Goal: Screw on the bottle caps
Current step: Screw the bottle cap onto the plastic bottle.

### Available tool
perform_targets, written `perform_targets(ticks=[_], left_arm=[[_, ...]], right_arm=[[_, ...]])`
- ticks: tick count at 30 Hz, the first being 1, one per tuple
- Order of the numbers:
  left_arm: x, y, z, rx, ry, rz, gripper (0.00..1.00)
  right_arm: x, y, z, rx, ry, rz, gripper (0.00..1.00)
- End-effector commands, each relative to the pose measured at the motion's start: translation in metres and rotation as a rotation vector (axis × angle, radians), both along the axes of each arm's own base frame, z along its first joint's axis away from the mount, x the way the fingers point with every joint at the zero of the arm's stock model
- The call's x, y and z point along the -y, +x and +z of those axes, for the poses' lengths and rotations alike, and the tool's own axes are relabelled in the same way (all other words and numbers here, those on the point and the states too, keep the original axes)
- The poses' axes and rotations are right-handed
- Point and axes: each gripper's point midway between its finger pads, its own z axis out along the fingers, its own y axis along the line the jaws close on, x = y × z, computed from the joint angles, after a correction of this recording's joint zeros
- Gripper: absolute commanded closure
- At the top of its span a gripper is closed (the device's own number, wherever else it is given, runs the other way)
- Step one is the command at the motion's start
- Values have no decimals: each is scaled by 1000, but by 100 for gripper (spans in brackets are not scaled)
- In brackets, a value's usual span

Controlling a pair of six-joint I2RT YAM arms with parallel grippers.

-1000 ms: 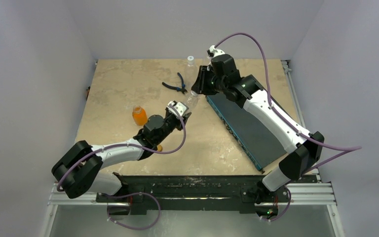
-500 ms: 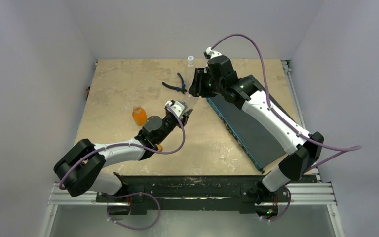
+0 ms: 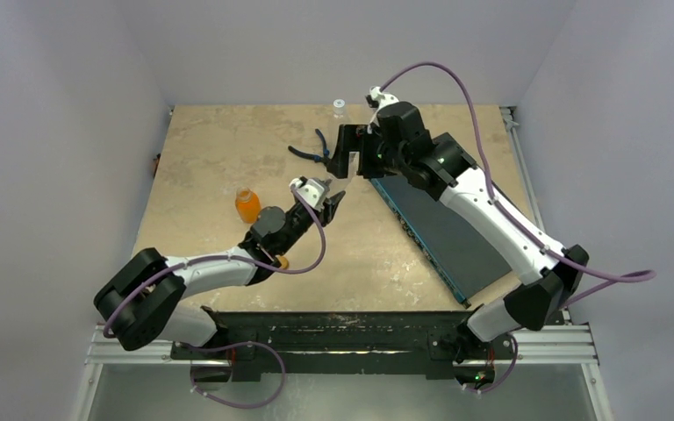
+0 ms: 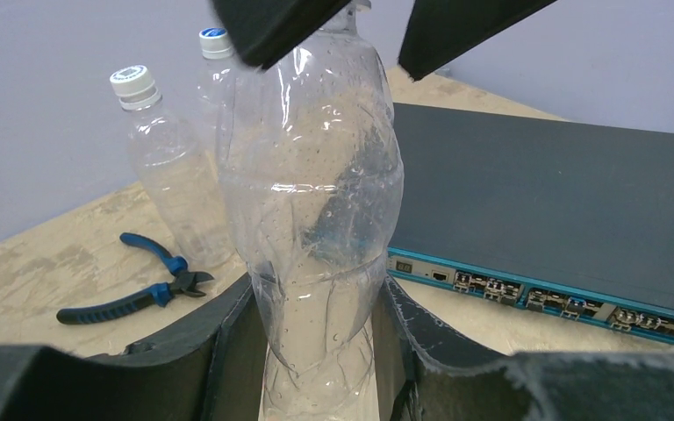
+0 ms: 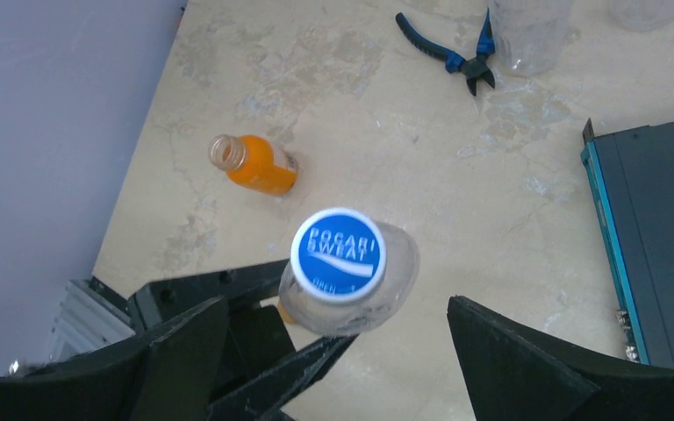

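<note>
**Thin bottle held low, cap between spread fingers**

The clear bottle [image 4: 316, 219] looks empty, so I judge it very light, with thin, soft walls that dent under little pressure. Its ribbed, waisted body gives some purchase, but the plastic is smooth and could turn in a loose hold once the cap is twisted. The stiffest places to hold are the lower waist and the neck ring. Squeezing the wide middle would likely buckle it.

The left fingers [image 4: 228, 360] are clenched on that lower waist, 1 pad pressed to each side, and the bottle rises upright between them in the left wrist view. The bottle is held well above the tabletop [image 5: 404, 175].

The blue cap [image 5: 338, 253] sits on the neck. How far it is threaded cannot be seen. It is small, hard and probably ridged on its rim, so it should take a firm pinch across that rim.

The right fingers [image 5: 509, 360] are spread wide, 1 on each side of the cap and well apart from it, gripping nothing.

The orange bottle [image 5: 259, 165] stands open-mouthed to the left. 2 capped bottles [image 4: 171, 175] stand behind, near the pliers [image 4: 136, 294], and a dark box [image 4: 562, 202] lies to the right.
</note>
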Motion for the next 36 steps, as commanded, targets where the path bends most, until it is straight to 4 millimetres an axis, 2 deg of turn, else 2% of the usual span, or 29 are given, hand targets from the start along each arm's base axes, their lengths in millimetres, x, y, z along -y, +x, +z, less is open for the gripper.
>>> perform_targets(ticks=[1, 9, 14, 20, 25, 30, 36], left_arm=[[0, -8, 27, 25, -65, -42, 100], [-6, -21, 41, -43, -87, -174, 100], [-10, -38, 51, -72, -85, -286, 100], [-12, -64, 62, -81, -77, -396, 100], [-15, -76, 65, -88, -76, -429, 100], [-15, -79, 66, -88, -70, -449, 100], [-12, -81, 66, -93, -67, -474, 100]], right_arm=[[4, -24, 52, 161, 86, 113, 1], [11, -61, 90, 369, 124, 310, 1], [13, -73, 117, 472, 149, 369, 3], [5, -81, 114, 494, 164, 474, 20], [19, -71, 113, 490, 227, 501, 30], [15, -77, 118, 514, 285, 569, 30], [8, -78, 110, 516, 318, 618, 30]])
